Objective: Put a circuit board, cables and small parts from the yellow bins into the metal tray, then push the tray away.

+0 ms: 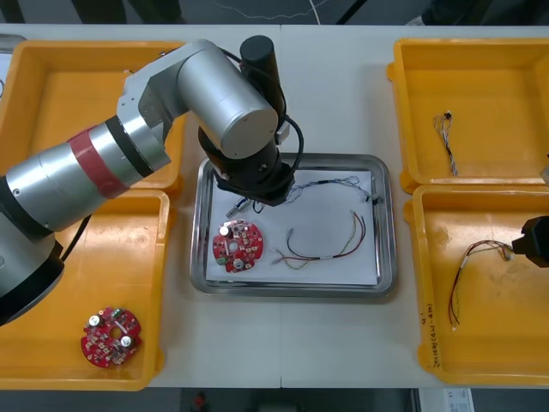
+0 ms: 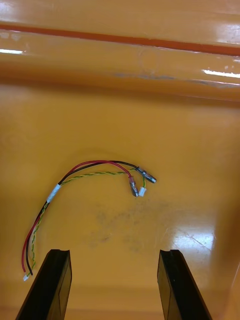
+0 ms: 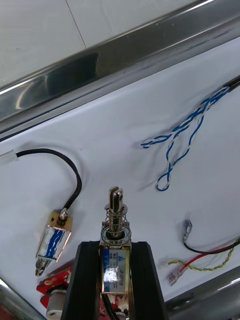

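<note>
Left wrist view gives you what the front view hides: your left claw [image 3: 115, 250] is clamped on a small metal part with a blue label and a sprung pin [image 3: 115, 212], fingers held apart by its width; from above, the silver left arm [image 1: 232, 103] covers that grip.

The held part sits over the white inside of the shiny metal tray [image 3: 105, 62]; you can't tell if it touches the liner. A second small metal part on a black cable [image 3: 51, 243] lies just beside the claw; the round red circuit board [image 3: 55, 290] is close by one finger. Further out lie the twisted blue and white cable [image 3: 182, 132] and the red and yellow cable [image 3: 210, 255], both inside the tray.

Front view adds the layout: the tray sits mid light table [image 1: 292, 343] between the bins; a second red circuit board [image 1: 110, 336] lies in the near-left yellow bin [image 1: 51, 369]; a thin cable [image 1: 446, 142] lies in the far-right yellow bin [image 1: 412, 51].

Your right claw [image 2: 115, 282] hangs over the near-right yellow bin [image 2: 150, 125] at the table's right edge; fingers wide apart, gripping nothing. A red, black and yellow cable bundle [image 2: 95, 169] lies on the bin floor ahead of the fingers, with one end just beside a finger; nothing stands between claw and bundle.
</note>
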